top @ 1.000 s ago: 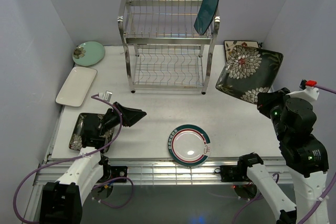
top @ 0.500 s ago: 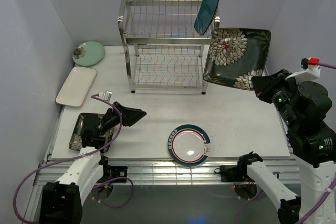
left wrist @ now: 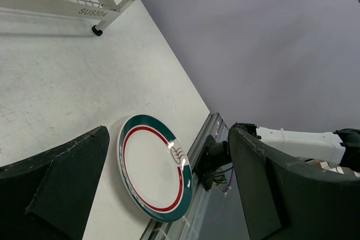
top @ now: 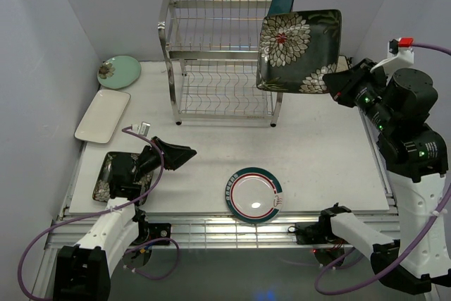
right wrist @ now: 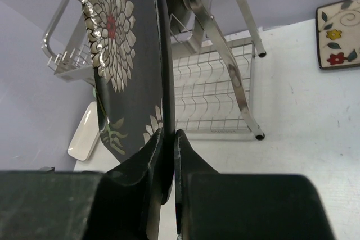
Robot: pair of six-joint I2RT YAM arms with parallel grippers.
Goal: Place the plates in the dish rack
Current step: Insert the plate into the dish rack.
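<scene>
Both arms pair white shells with black joint housings. Purple cables (top: 163,163) run along the left arm (top: 106,234) and the right arm (top: 416,202), which carries small green lights (top: 366,94) and a red tag (top: 404,41) at upper right. The left gripper (left wrist: 169,133) has broad matte-black fingers (left wrist: 56,195).

Plain lilac walls (top: 42,47) on three sides, white table (top: 317,156)

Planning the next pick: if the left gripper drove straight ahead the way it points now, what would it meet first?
Probably the right-hand wall, passing above the round white teal-rimmed plate, framed between the open left gripper's fingers in its wrist view; depth is unclear.
</scene>
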